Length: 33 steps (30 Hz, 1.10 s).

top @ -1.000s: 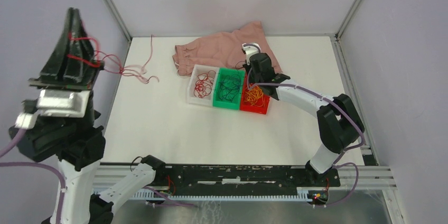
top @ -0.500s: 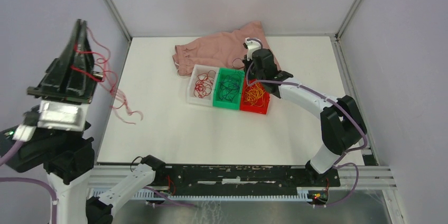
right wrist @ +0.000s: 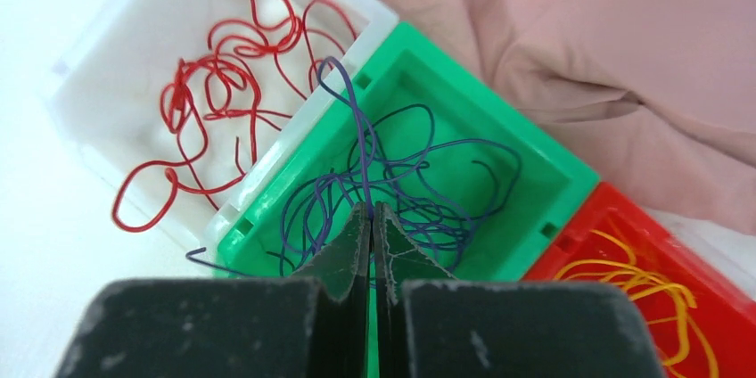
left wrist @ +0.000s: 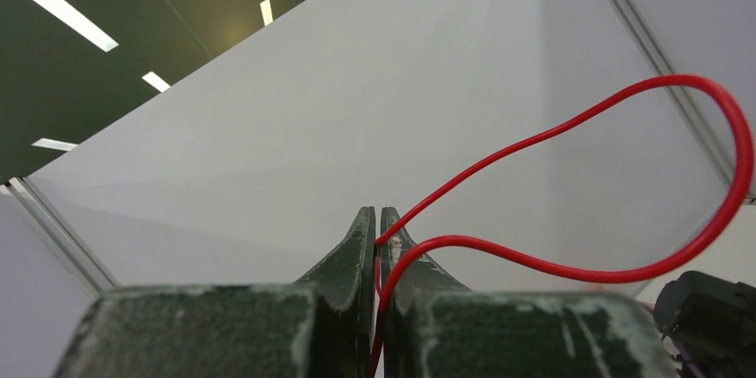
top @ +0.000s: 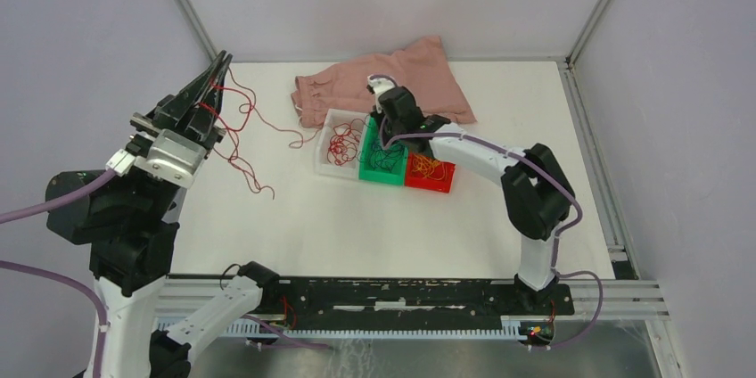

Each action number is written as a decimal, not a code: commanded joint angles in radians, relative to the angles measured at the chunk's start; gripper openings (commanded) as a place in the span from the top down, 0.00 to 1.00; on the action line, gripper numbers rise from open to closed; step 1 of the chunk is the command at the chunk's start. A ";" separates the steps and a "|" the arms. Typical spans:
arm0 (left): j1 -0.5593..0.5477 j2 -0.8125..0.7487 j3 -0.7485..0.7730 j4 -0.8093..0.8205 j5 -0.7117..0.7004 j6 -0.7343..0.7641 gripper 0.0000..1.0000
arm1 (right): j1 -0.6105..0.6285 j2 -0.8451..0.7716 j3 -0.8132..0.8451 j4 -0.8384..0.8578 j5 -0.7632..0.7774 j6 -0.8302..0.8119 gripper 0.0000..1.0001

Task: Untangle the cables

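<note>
Green bin [right wrist: 499, 103] is taken as the reference. It is seen in the middle of a row of three on the table [top: 357, 226]. White bin [top: 319, 157] is set against its left side, red bin [top: 430, 184] against its right. Pink cloth [top: 397, 75] is spread just behind the row.

Right gripper [right wrist: 372, 210] is held directly above the green bin and pointed down into it. Its jaws are closed to a thin slit, with one purple cable [right wrist: 363, 160] pinched at the tips. That strand is looped toward the bin's left rim. The other purple cables [right wrist: 428, 217] are heaped loosely inside the green bin, and one end is draped over its near-left wall. Red cables [right wrist: 218, 97] are coiled in the white bin. Yellow cables [right wrist: 642, 287] are seen in the red bin.

Left gripper [left wrist: 375, 215] is raised well to the left of the green bin, beyond the white bin, with its tips pointed up and away. Its jaws are clamped on a red cable [left wrist: 691, 80], which is bowed out in a wide loop beside the tips. From above, red strands are seen hanging from this gripper to the table left of the white bin. How many separate cables these are cannot be told.
</note>
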 commanded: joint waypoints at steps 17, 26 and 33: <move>-0.001 -0.029 -0.036 0.018 0.021 -0.054 0.97 | 0.059 0.232 0.210 -0.211 0.270 -0.119 0.85; -0.002 0.055 -0.084 -0.044 -0.031 -0.194 0.97 | 0.049 0.055 0.204 -0.214 0.177 -0.093 0.48; -0.003 0.139 -0.112 -0.015 -0.017 -0.266 0.97 | 0.016 -0.035 0.121 -0.191 0.156 -0.052 0.48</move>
